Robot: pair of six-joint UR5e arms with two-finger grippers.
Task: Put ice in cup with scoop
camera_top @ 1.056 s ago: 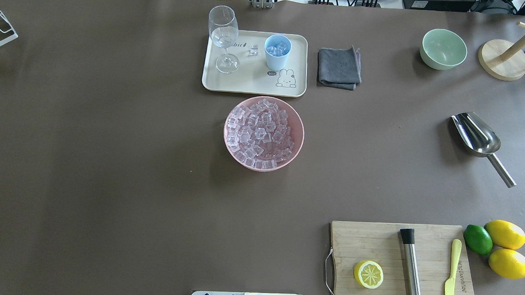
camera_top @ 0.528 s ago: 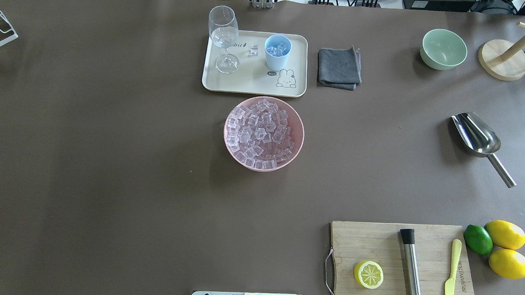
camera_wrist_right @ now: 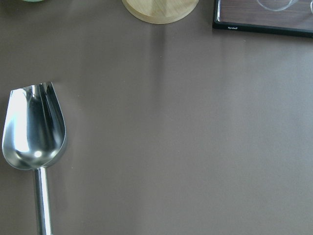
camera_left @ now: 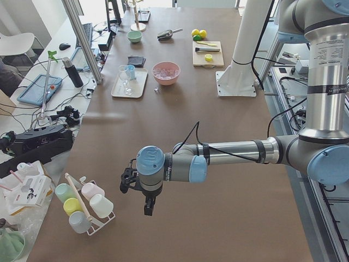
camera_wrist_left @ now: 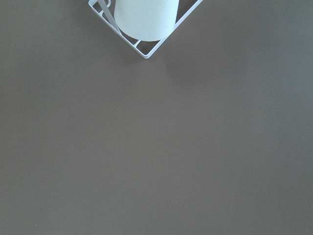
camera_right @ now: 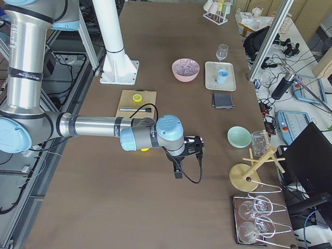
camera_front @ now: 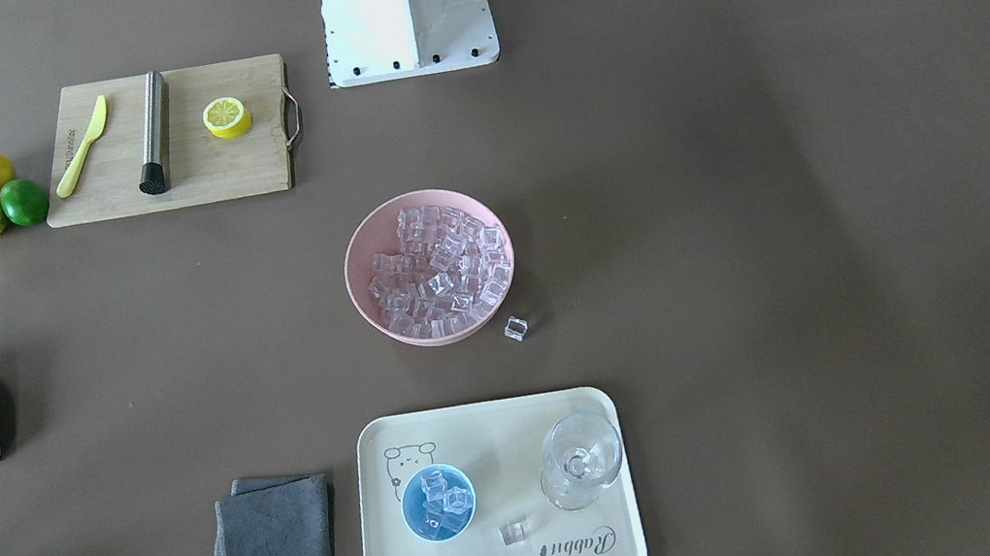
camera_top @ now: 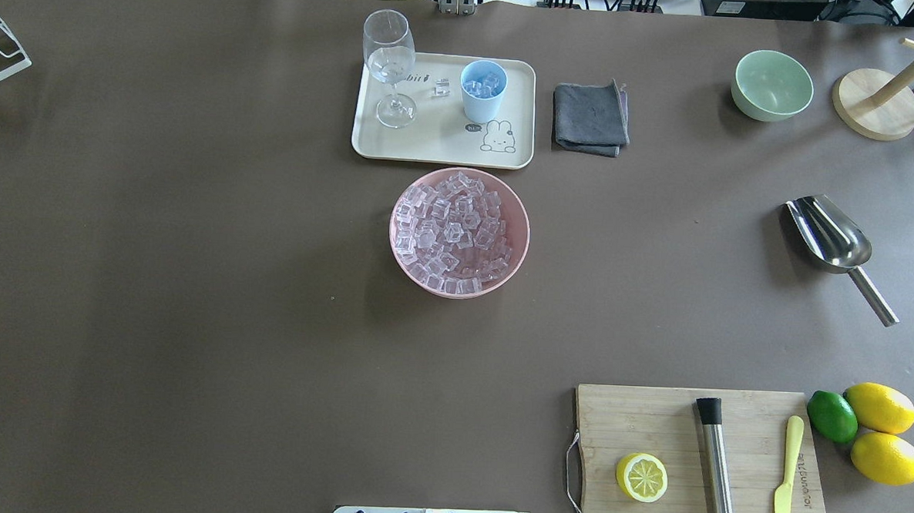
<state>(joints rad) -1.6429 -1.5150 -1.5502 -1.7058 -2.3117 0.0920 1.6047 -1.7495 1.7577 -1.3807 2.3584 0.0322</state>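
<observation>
The ice point(camera_top: 458, 229) is a heap of clear cubes in a pink bowl point(camera_top: 400, 265) at mid table. The light-blue cup point(camera_top: 483, 88) stands on a cream tray point(camera_top: 439, 144) behind the bowl and holds several cubes. One loose cube point(camera_front: 513, 532) lies on the tray, and another point(camera_front: 515, 328) lies on the table beside the bowl. The steel scoop point(camera_top: 832, 238) lies on the table at the right, held by nothing, and also shows in the right wrist view point(camera_wrist_right: 34, 129). My left gripper point(camera_left: 148, 206) and right gripper point(camera_right: 178, 172) show only in the side views, far from the bowl. I cannot tell whether they are open or shut.
A stemmed glass point(camera_top: 389, 61) stands on the tray. A grey cloth point(camera_top: 590, 117), a green bowl point(camera_top: 771, 85) and a wooden stand point(camera_top: 876, 105) are at the back right. A cutting board point(camera_top: 681, 428) with half a lemon, a steel cylinder and a knife is at front right, with lemons point(camera_top: 881, 433) beside it.
</observation>
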